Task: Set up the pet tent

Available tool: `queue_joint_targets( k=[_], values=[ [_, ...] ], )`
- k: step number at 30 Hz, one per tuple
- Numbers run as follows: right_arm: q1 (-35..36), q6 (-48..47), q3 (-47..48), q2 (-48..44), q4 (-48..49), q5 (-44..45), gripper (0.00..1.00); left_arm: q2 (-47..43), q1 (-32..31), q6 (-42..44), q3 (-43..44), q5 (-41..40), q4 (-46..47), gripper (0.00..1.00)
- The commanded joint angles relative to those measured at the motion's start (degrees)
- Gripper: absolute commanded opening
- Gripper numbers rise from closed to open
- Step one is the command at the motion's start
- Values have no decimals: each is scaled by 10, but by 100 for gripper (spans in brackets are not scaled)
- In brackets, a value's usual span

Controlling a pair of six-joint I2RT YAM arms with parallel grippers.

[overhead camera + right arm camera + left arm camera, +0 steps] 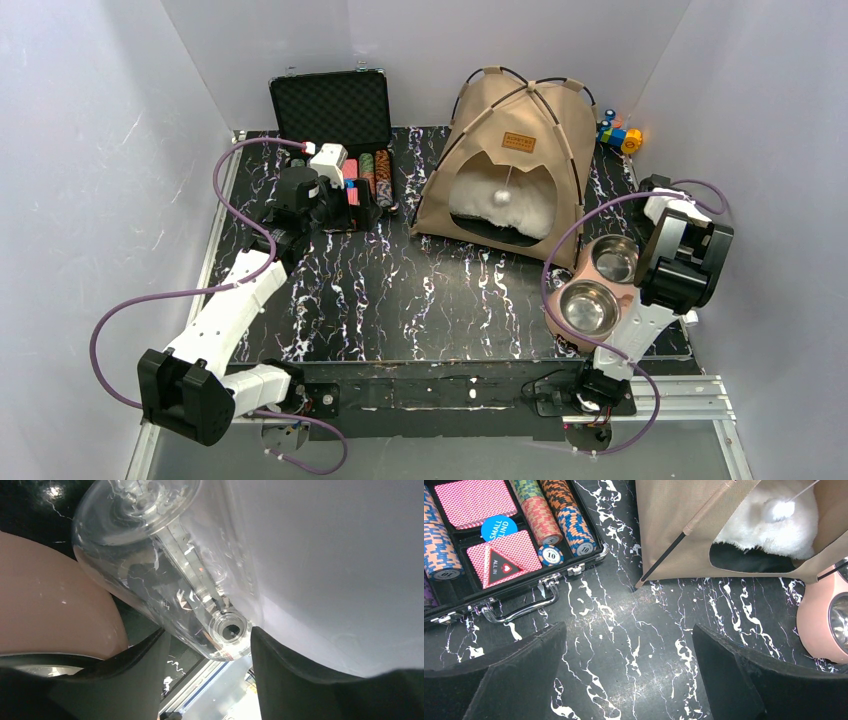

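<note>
The pet tent [497, 118] stands upright at the back of the table, tan canvas on thin black poles, with a brown label [518, 143] above its doorway. A white pom-pom [503, 197] hangs in the doorway over a fluffy cream cushion [525, 212]. In the left wrist view the pet tent's near corner [674, 525] is ahead and to the right. My left gripper [629, 627] hovers open over bare table, holding nothing. My right gripper [207, 632] is at the table's right edge, open, with the neck end of a clear bottle [150, 570] lying between its fingers.
An open black case of poker chips and cards [330, 110] sits back left, close to my left gripper. A pink feeder [560, 322] with two steel bowls stands front right beside the tent. A small colourful toy [620, 135] lies in the back right corner. White walls enclose the table.
</note>
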Motion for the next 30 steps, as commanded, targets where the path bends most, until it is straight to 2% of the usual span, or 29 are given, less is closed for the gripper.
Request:
queue_joint_targets(
  k=[1, 3, 9, 15, 19, 21, 24, 30],
  values=[
    [0, 8, -18, 12, 38, -29, 62, -15, 2, 7, -1, -7, 4, 98],
    [1, 9, -23, 7, 39, -24, 54, -17, 1, 7, -1, -5, 4, 98],
    [30, 31, -35, -50, 31, 25, 52, -21, 1, 4, 0, 0, 5, 98],
    [48, 110, -55, -128, -5, 4, 48, -25, 2, 1, 0, 6, 6, 98],
    [64, 114, -88, -176, 13, -5, 49, -29, 2, 2, -5, 6, 8, 98],
    [64, 103, -72, -161, 1, 10, 53, -29, 1, 2, -5, 8, 7, 98],
    [63, 92, -28, -116, -24, 38, 71, -34, 2, 3, -7, 17, 11, 98],
    [63, 43, -1, -67, -23, 89, 81, -45, 2, 7, -14, 14, 22, 98]
  ],
)
